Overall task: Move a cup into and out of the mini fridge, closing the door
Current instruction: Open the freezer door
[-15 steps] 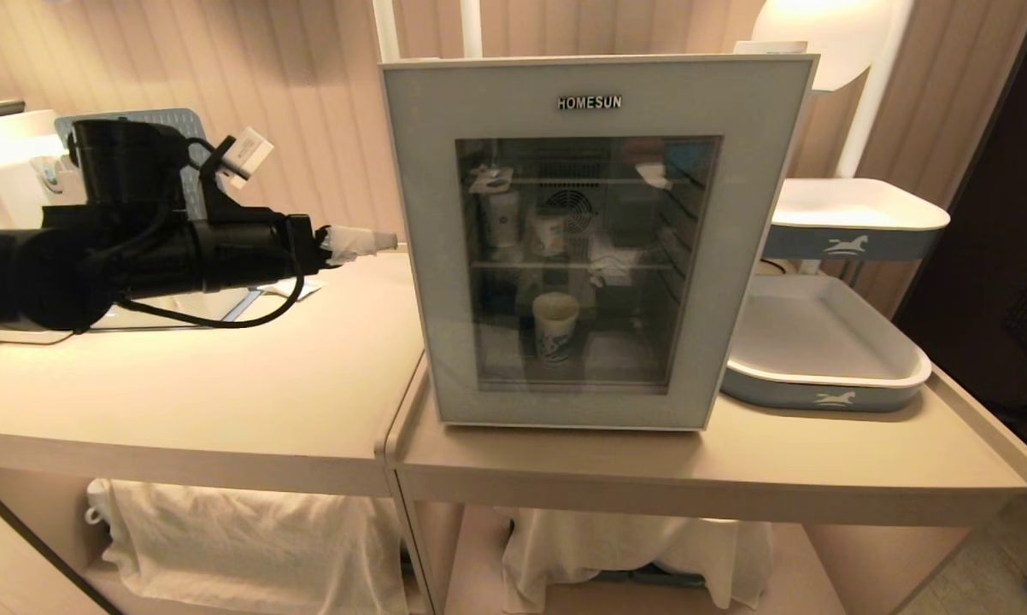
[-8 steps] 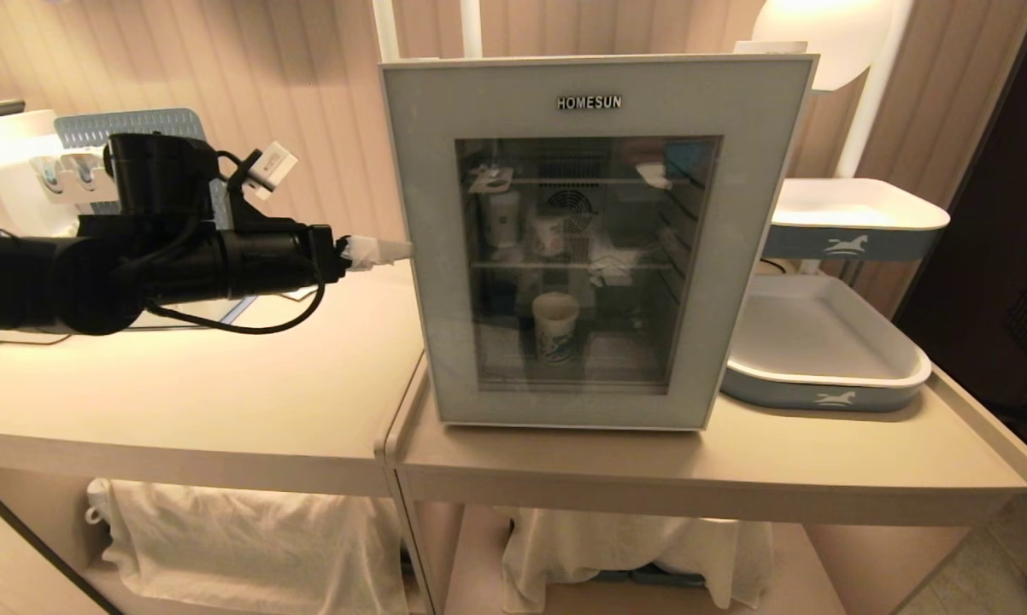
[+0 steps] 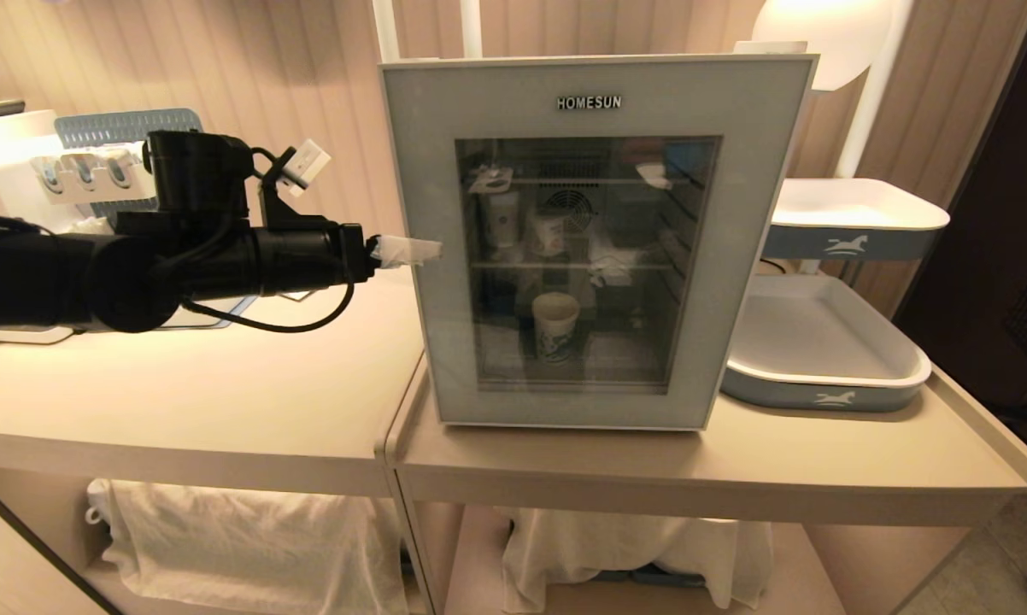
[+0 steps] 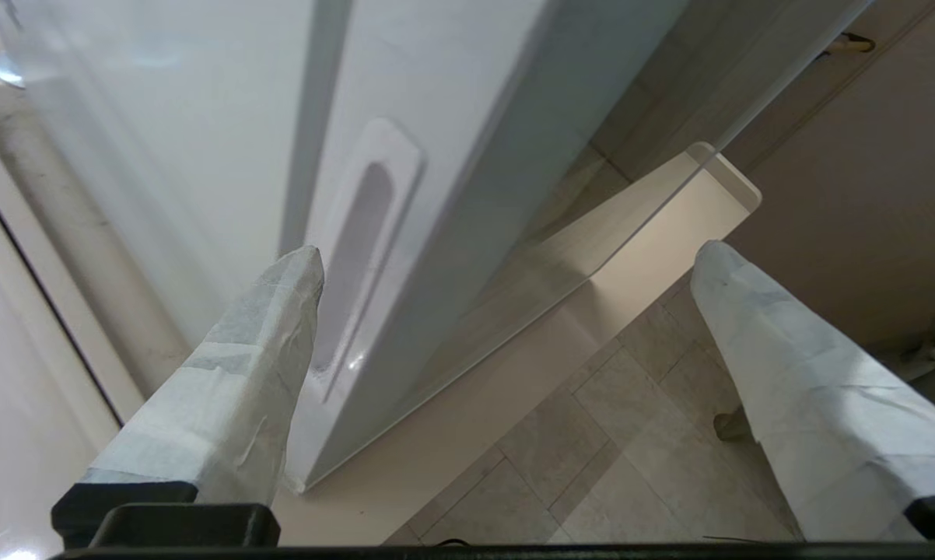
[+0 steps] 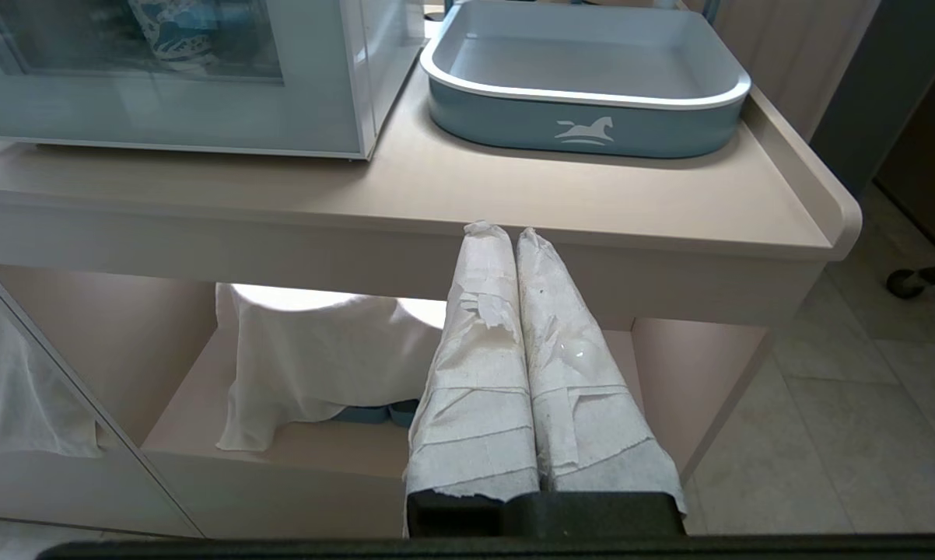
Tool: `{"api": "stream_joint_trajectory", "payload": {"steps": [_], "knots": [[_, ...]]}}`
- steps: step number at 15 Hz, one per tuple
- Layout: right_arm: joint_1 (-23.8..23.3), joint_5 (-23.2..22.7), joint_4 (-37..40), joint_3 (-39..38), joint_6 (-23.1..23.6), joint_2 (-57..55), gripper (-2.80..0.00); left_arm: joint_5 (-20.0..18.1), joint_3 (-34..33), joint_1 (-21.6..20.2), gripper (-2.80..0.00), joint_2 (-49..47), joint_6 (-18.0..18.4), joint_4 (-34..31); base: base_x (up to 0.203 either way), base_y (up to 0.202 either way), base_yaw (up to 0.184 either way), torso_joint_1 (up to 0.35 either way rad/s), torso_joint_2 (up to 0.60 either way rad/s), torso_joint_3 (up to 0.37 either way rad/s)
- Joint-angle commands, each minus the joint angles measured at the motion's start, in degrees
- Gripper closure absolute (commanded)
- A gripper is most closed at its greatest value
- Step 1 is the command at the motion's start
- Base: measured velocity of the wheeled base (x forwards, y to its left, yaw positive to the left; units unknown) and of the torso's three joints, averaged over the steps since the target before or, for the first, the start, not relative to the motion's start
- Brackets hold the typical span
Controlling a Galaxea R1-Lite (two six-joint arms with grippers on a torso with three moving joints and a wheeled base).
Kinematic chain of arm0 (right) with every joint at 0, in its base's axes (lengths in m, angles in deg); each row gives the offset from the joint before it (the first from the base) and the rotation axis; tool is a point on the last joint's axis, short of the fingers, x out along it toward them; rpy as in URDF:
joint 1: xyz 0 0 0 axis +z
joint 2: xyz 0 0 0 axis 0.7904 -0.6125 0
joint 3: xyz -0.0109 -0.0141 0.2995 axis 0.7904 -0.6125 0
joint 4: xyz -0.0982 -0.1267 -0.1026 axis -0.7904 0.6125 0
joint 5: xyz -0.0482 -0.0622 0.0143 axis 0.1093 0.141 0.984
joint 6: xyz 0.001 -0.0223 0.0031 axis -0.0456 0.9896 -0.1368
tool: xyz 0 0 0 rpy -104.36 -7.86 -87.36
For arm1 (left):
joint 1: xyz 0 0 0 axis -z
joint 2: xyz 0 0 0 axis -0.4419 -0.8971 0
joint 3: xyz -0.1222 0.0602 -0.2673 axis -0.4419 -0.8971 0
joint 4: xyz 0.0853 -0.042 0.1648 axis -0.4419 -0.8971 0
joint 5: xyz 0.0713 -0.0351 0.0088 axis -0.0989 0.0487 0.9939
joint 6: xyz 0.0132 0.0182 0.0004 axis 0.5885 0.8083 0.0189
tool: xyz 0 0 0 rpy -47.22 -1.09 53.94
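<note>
Three views are splitting the scene between them. The head view is showing the cup (image 3: 555, 326), a tapered white paper cup with a blue print, sitting upright on the lower wire shelf inside the mini fridge (image 3: 595, 243), behind the dark glass of the shut door (image 3: 432, 342), which is lettered "HOMESUN" at its top. Only the left wrist view is showing the recessed oval handle slot (image 4: 355, 249) in the smooth white side of the door, with the left gripper (image 4: 506, 257) spreading its tape-wrapped fingers (image 4: 242, 373) wide, holding nothing, one fingertip just beside that slot. The right wrist view is showing the right gripper (image 5: 499, 232) clenched empty, hanging below the beige counter (image 5: 405, 194) near a blue-grey tray (image 5: 584, 124) bearing a white horse emblem.
</note>
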Motion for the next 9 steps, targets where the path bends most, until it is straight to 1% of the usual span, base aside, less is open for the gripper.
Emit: {"api": "stream_joint_trajectory", "payload": {"steps": [1,5,9], "knots": [[0.02,-0.04,-0.01,0.02,0.04,-0.01,0.0,-0.13,0.65,1.01,-2.8,-0.27,-0.09,0.09,0.0,0.0,0.0,0.0,0.0,0.0],[0.02,-0.04,-0.01,0.0,0.04,-0.01,0.0,0.22,0.18,2.28,-2.8,-0.13,-0.16,0.02,0.0,0.0,0.0,0.0,0.0,0.0],[0.02,-0.04,-0.01,0.0,0.04,-0.07,0.0,0.22,0.5,2.5,-2.8,-0.55,-0.18,0.12,0.0,0.0,0.0,0.0,0.0,0.0]]}}
